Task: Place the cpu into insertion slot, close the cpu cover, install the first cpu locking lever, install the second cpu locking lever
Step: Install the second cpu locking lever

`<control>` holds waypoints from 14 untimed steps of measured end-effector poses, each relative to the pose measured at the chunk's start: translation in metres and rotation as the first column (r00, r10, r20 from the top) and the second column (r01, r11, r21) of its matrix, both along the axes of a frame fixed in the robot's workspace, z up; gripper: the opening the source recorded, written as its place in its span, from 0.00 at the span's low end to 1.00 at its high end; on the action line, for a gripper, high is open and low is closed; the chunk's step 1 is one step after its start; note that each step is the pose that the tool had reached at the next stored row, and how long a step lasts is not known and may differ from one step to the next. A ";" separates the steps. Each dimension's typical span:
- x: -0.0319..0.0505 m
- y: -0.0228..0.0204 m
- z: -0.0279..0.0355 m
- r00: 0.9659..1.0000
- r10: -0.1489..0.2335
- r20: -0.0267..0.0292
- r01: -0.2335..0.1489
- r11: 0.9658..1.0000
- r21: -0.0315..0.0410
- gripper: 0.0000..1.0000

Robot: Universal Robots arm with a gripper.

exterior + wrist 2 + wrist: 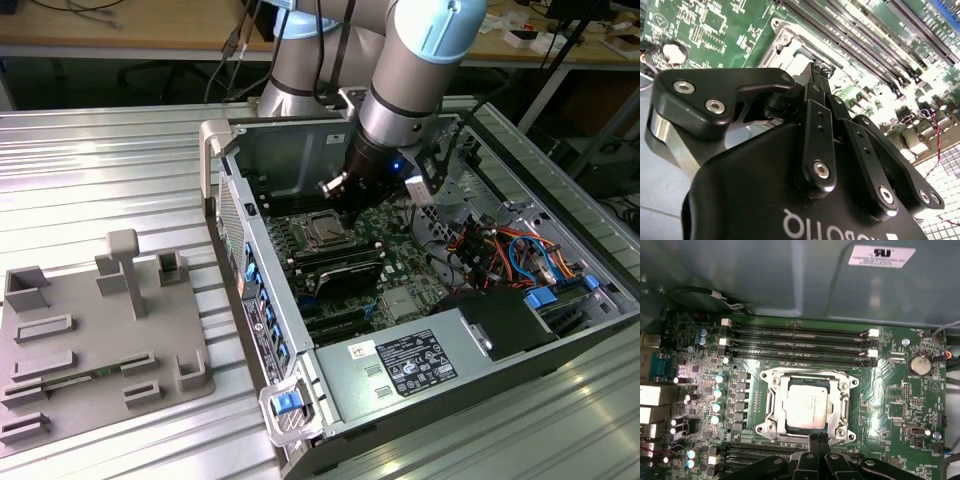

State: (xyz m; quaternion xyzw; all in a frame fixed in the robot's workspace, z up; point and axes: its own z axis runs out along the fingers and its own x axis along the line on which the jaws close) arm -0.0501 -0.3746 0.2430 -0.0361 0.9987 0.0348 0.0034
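Observation:
The cpu (pixel 807 407) lies flat in the insertion slot (pixel 771 381) on the green motherboard, its silver top showing. The cpu cover (pixel 781 405), a thin silver frame, lies down around the chip. I cannot tell whether the locking levers along the socket's sides are latched. My gripper (pixel 819 439) hovers just at the socket's edge with its black fingers together and nothing seen between them. In the second wrist view the gripper (pixel 817 69) narrows to a point right over the socket rim (pixel 785 47). In the exterior view the gripper (pixel 338 195) hangs inside the open case above the cpu (pixel 324 231).
Long black memory slots (pixel 797 342) run beside the socket. A grey power supply box (pixel 405 365) with a white label and a bundle of coloured cables (pixel 510 250) fill the case toward the exterior view's right. A grey fixture plate (pixel 95 330) lies on the table outside the case.

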 end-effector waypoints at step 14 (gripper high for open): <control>-0.0011 -0.0216 -0.0036 1.000 -0.013 0.000 0.013 1.000 -0.003 0.11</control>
